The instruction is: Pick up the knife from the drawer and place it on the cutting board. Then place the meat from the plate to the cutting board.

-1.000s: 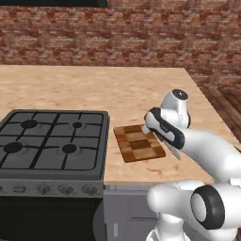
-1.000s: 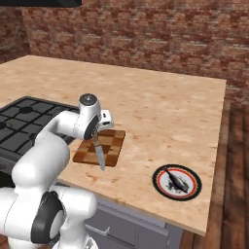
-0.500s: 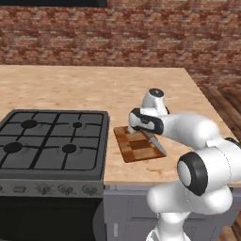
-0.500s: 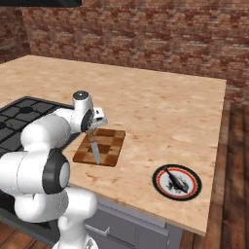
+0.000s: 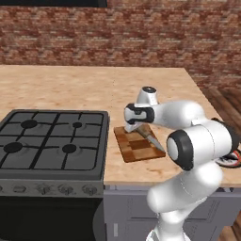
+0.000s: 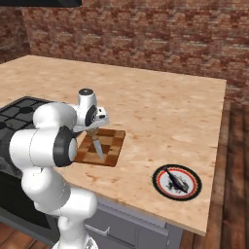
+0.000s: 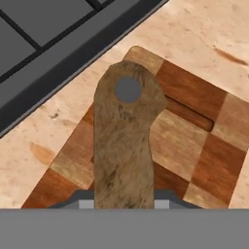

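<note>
My gripper (image 5: 136, 126) hangs over the far left part of the checkered cutting board (image 5: 135, 149), shut on the knife. The knife's grey blade (image 5: 153, 140) slants down to the right, just above the board's wood. From the right, the gripper (image 6: 92, 130) holds the knife (image 6: 98, 148) over the cutting board (image 6: 111, 151). In the hand view the brown wooden handle (image 7: 124, 141) rises from between the fingers, with the cutting board (image 7: 199, 146) behind it. The dark meat (image 6: 176, 181) lies on the round plate (image 6: 160, 170) near the counter's front edge. The drawer is in view under the counter.
A black gas stove (image 5: 52, 141) sits just left of the board, and its edge (image 7: 53, 34) crosses the top left of the hand view. The wooden counter (image 6: 160, 112) stretches back to a brick wall. The counter's right edge drops off past the plate.
The gripper has swung left with the knife, from the board's right side to over its far left part. The meat and plate have not moved.
</note>
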Available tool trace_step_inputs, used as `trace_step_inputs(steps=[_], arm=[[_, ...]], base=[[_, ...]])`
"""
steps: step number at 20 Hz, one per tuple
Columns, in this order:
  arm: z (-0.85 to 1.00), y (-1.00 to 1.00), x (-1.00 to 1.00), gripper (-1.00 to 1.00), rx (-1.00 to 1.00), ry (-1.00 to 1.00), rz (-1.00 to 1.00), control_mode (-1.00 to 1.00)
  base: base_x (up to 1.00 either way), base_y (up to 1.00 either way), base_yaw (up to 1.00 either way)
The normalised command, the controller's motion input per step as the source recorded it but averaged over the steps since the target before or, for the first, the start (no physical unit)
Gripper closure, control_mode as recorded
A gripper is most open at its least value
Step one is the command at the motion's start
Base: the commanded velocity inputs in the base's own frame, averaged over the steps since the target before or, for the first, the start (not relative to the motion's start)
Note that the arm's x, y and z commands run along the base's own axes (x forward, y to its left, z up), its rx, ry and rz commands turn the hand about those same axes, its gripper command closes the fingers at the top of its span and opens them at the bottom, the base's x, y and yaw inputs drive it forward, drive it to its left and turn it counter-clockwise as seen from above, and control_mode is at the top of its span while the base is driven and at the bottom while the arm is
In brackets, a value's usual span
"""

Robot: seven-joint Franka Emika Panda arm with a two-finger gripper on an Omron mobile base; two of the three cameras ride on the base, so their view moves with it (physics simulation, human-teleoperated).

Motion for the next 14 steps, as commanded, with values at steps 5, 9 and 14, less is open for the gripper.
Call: trace_step_inputs(steps=[5, 9, 14], arm=[[-0.19, 0.00, 0.09, 1.00, 0.00, 0.01, 0.02, -1.00], [-0.28, 0.00, 0.09, 1.00, 0.00, 0.00, 0.01, -1.00], [-0.33, 0.00, 0.04, 1.00, 0.00, 0.00, 0.01, -1.00]], base=[[0.00, 0.00, 0.00], [0.00, 0.00, 0.00], [0.00, 0.00, 0.00]])
